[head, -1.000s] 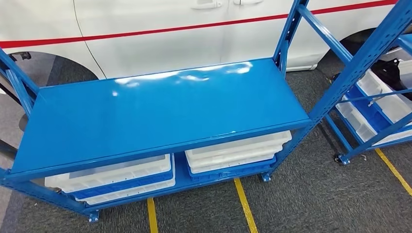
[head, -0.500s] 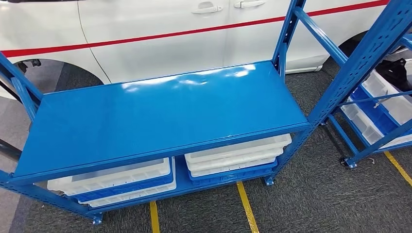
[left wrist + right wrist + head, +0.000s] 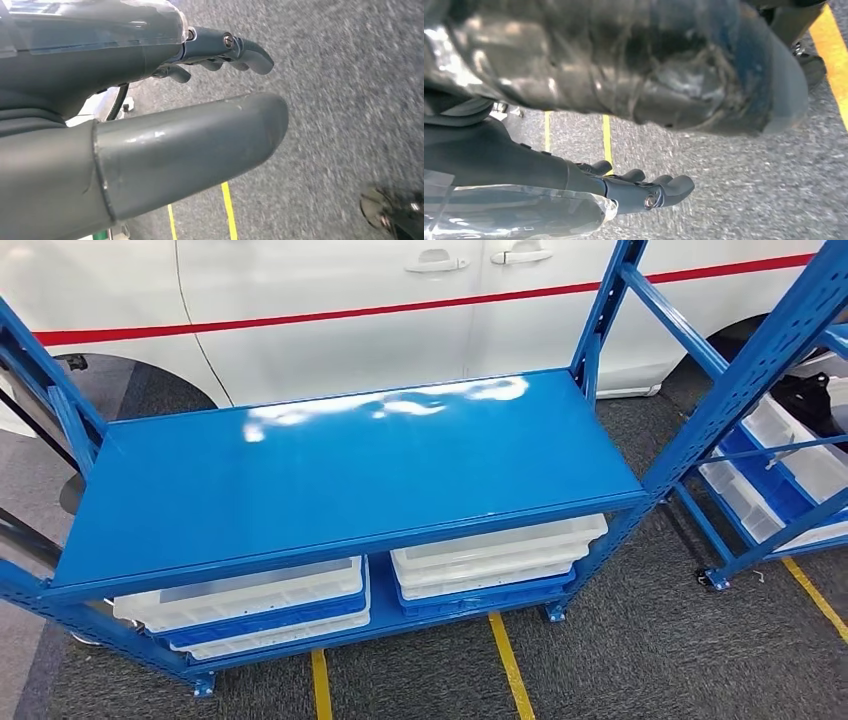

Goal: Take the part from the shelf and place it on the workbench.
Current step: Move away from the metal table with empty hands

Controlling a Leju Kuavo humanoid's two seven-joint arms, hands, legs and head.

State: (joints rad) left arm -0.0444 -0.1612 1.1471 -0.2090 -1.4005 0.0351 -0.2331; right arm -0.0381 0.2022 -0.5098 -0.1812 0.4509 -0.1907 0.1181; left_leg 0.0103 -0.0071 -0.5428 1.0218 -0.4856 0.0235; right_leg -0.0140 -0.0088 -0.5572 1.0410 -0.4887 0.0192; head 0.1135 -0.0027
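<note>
Blue metal shelf (image 3: 340,470) with a bare glossy top, white trays (image 3: 490,555) stacked beneath, white car (image 3: 330,300) close behind, second rack (image 3: 770,470) cut off at right, no part discernible — left hand (image 3: 200,100) and right hand (image 3: 634,165) hang over grey carpet (image 3: 734,185), fingers apart, holding nothing.

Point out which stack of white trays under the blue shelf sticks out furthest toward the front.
The left stack: it sits just inside the shelf's front edge, while the right stack sits further back.
</note>
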